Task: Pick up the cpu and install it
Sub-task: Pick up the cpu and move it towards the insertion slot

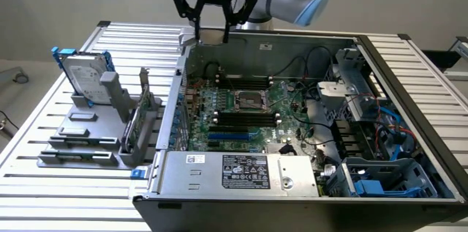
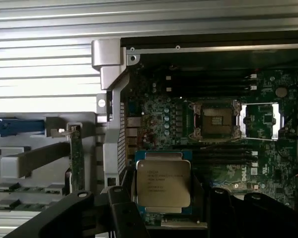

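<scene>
The gripper (image 1: 211, 35) holds the cpu (image 2: 163, 184) flat, metal top up

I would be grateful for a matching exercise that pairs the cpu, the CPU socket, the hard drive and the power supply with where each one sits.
Things:
1. cpu
2. CPU socket
3. hard drive
4. power supply

Places:
A. upright in the grey holder, outside the case
B. between the fingers of the gripper
C. on the motherboard, lid open
D. inside the case, along its near wall in the exterior view

Pairs: 1-B, 2-C, 3-A, 4-D
</scene>
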{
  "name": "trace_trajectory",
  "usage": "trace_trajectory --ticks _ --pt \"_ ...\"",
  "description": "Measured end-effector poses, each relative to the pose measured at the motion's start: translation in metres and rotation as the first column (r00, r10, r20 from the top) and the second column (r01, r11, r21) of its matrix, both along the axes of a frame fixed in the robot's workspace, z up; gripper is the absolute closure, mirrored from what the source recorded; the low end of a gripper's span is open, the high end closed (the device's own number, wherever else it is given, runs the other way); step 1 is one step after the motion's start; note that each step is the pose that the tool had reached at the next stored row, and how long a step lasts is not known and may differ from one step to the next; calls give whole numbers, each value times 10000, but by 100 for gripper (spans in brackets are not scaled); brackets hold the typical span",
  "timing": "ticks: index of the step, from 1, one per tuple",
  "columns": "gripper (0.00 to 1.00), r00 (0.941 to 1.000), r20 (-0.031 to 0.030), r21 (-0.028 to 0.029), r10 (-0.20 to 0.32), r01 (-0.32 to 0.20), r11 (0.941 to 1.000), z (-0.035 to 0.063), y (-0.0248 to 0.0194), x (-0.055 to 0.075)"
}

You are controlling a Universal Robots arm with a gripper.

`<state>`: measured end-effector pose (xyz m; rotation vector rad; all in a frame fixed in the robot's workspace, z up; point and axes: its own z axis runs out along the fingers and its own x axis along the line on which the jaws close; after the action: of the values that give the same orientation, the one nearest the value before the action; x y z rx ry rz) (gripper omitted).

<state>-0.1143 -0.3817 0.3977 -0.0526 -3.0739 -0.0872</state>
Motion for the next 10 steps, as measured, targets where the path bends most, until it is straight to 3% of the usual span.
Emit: trace_trajectory --ticks 10 --pt "45 10000 -2 1 0 0 10000 -182 261 388"
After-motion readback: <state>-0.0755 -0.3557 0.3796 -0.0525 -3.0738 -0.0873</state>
